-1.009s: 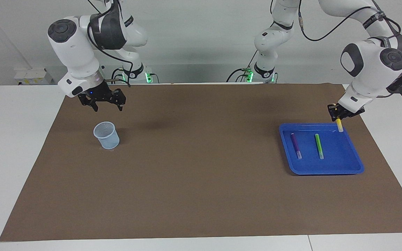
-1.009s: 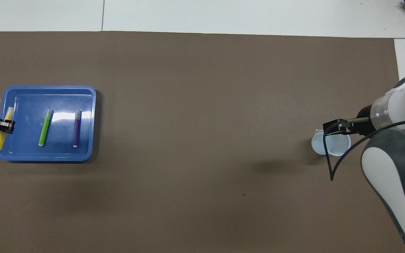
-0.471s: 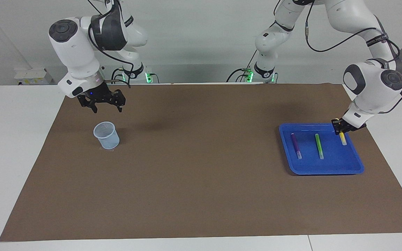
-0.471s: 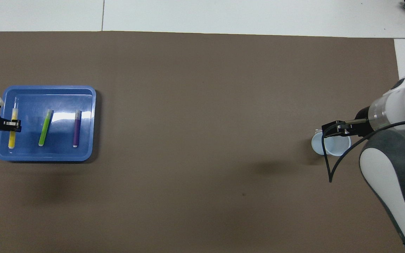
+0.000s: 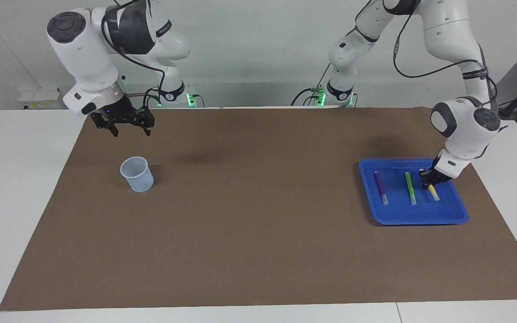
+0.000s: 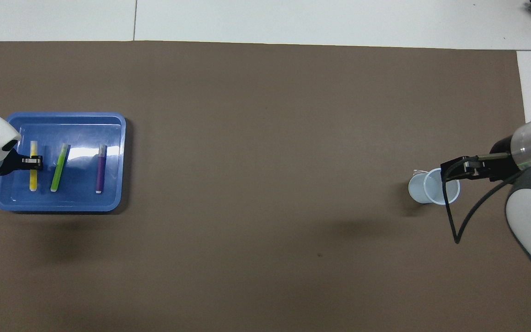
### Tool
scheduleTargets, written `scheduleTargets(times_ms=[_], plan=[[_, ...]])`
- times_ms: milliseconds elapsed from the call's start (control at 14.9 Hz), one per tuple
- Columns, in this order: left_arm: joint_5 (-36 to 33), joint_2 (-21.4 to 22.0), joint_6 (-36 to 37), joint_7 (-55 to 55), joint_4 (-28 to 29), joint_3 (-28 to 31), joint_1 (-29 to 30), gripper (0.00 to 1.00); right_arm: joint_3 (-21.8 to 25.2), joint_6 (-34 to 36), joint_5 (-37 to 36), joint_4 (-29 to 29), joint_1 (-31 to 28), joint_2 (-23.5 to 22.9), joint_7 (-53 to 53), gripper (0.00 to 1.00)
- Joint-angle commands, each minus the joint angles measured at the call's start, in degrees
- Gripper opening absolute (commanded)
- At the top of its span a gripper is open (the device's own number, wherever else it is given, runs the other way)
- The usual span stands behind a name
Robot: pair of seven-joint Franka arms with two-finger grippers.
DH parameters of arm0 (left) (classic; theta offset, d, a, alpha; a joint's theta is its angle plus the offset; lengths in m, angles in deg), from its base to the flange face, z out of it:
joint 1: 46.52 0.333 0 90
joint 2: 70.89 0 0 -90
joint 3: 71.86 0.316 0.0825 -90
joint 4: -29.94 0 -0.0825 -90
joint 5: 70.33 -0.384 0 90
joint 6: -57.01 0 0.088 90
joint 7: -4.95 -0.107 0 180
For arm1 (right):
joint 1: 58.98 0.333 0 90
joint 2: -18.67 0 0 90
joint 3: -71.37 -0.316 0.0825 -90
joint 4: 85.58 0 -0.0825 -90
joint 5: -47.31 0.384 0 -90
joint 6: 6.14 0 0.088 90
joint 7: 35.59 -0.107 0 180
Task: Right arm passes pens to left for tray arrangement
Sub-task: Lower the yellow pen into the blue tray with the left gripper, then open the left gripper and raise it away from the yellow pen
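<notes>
3 pens (image 5: 410,187) in tray (image 5: 420,217) | mesh cup (image 5: 137,174) nr R arm's end

Two high cameras, facing and overhead, share the table (image 5: 258,269).

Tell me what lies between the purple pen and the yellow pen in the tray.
The green pen lies between the purple pen and the yellow pen in the tray, clearest in the overhead view.

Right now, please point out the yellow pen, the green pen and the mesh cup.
yellow pen (image 6: 32,181), overhead view, lower barrel.
green pen (image 5: 410,188), facing view, mid barrel.
mesh cup (image 5: 137,176), facing view, side wall.
</notes>
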Motion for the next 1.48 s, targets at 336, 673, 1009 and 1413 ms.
scheduleTargets(times_ms=[336, 673, 1009, 1413], plan=[[-1.24, -0.86, -4.54, 1.67, 0.84, -0.09, -0.35, 0.99, 3.36, 5.56, -0.88, 6.53, 0.47, -0.87, 2.55, 1.00], [-1.24, -1.39, -4.02, 1.84, -0.12, -0.09, -0.35, 1.00, 4.07, 4.60, -0.70, 5.92, 0.47, -0.69, 2.82, 1.00], [-1.15, -1.39, 4.93, 1.93, -6.52, -0.18, -2.10, 1.00, 4.07, -1.01, -0.44, 2.41, 0.56, 0.18, 2.56, 1.00], [-0.45, 1.41, 10.48, 2.02, -10.40, -0.88, -4.03, 1.00, 3.90, -0.50, -0.44, 3.02, 0.21, 0.10, 2.56, 1.00]])
